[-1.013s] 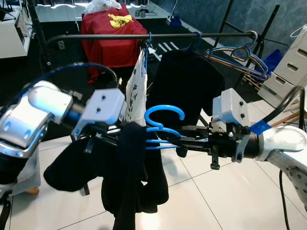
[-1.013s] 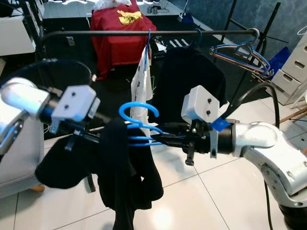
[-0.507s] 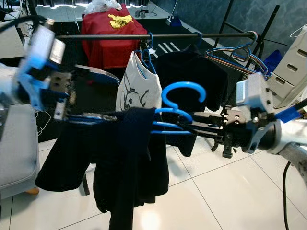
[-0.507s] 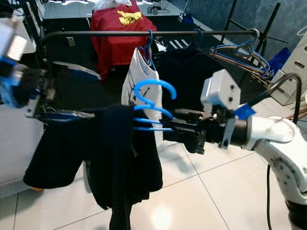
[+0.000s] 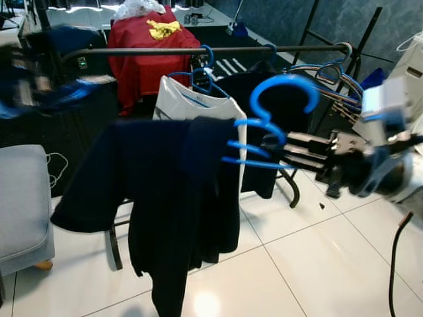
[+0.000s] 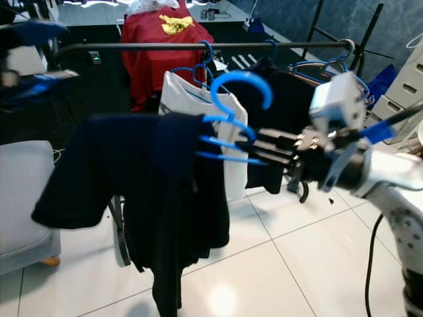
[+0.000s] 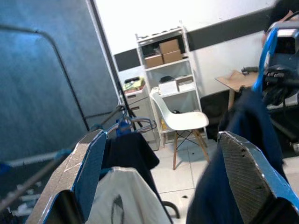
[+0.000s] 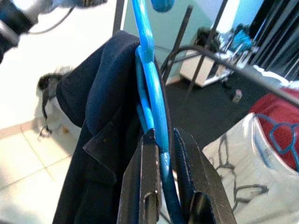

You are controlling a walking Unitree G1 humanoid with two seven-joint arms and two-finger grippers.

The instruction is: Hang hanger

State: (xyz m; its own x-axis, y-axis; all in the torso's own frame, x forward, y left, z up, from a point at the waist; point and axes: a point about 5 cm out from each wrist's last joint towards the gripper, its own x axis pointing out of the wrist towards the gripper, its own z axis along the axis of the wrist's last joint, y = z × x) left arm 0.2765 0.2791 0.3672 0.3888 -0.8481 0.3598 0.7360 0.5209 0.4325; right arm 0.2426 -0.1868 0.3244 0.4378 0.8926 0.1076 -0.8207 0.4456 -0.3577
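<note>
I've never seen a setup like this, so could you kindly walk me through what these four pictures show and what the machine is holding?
This is a humanoid robot hanging laundry. The two wide pictures come from cameras in its head; the other two look along each wrist. Its right claw is shut on a blue hanger carrying a dark garment, raised toward the clothes rail. A white T-shirt and other clothes already hang there. The left claw is open, holding nothing, its arm a blur at upper left. Below are white floor tiles.

Likely a lab or showroom, clothes rack, white tiled floor
</note>
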